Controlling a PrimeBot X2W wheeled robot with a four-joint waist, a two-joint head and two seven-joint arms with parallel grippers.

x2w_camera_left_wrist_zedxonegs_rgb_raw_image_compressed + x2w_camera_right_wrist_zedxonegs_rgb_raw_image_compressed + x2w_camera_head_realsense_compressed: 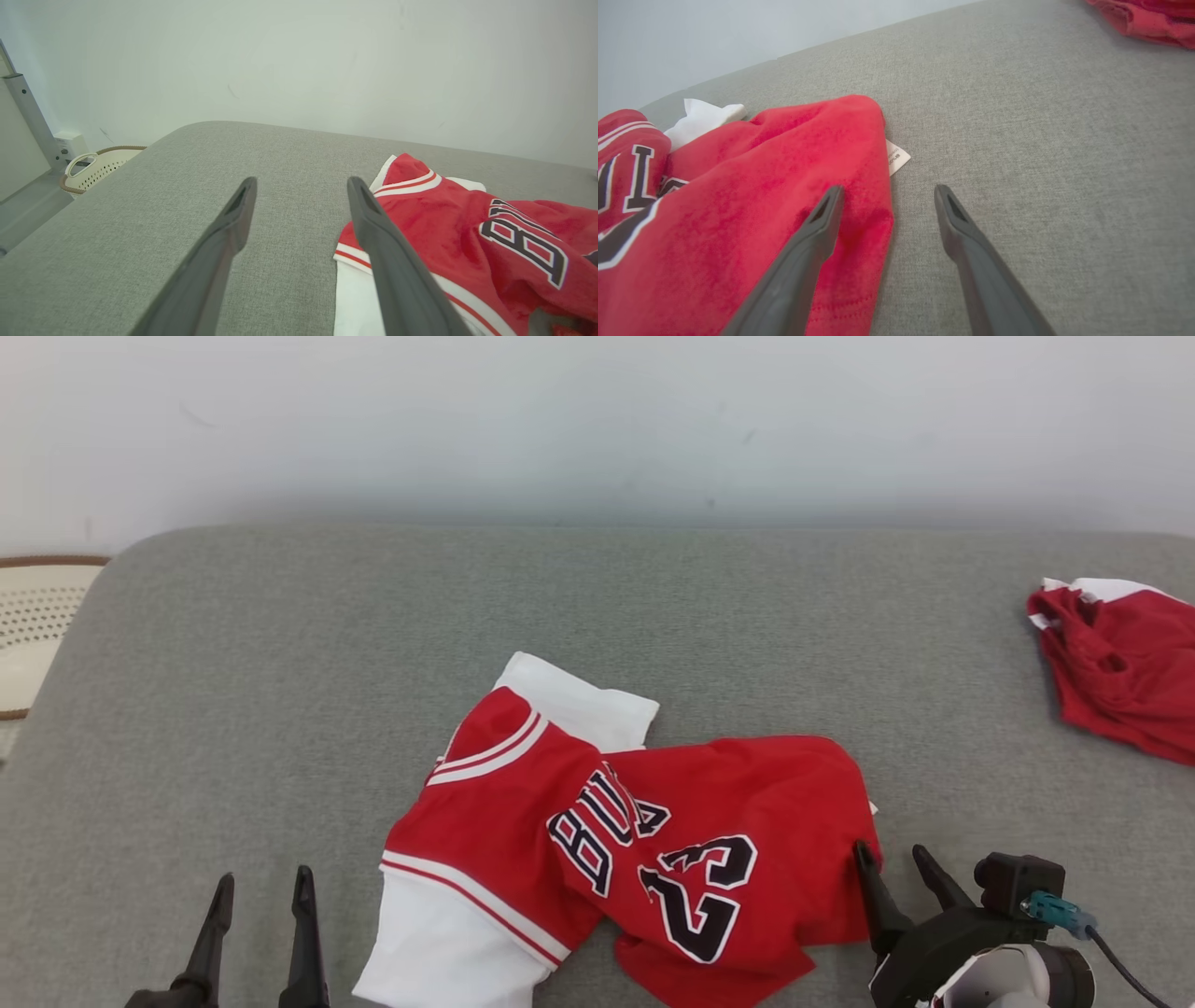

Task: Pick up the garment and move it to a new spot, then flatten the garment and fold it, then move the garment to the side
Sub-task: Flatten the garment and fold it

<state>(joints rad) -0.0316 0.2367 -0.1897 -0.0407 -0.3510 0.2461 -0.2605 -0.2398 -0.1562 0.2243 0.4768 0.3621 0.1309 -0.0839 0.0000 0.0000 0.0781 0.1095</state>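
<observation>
the right gripper (pixel 889 189) is seen with its two dark fingers spread wide apart and nothing held between them. in the right wrist view its left finger is laid over the red fabric at the garment's right edge, while its right finger stands over the bare grey padded surface (pixel 597 616); whether the cloth is actually touched cannot be told. the edge is thus straddled by the open jaws, and a small white label (pixel 896 158) is seen peeping out from under the cloth just beyond the fingertips. the garment (pixel 644 821), a crumpled red jersey with white trim and dark lettering, is spread across the near middle of the surface between the two arms, its longer run lying roughly left to right, with a white part at its near left end and the red hem at its right. the left gripper (pixel 263 875) is likewise held wide open and empty, and a strip of bare surface is left between it and the white end of the jersey. the right arm is therefore judged the nearer one, and the first pinch is best taken at that right edge. a second red cloth (pixel 1120 672) is lying well apart at the far right.
</observation>
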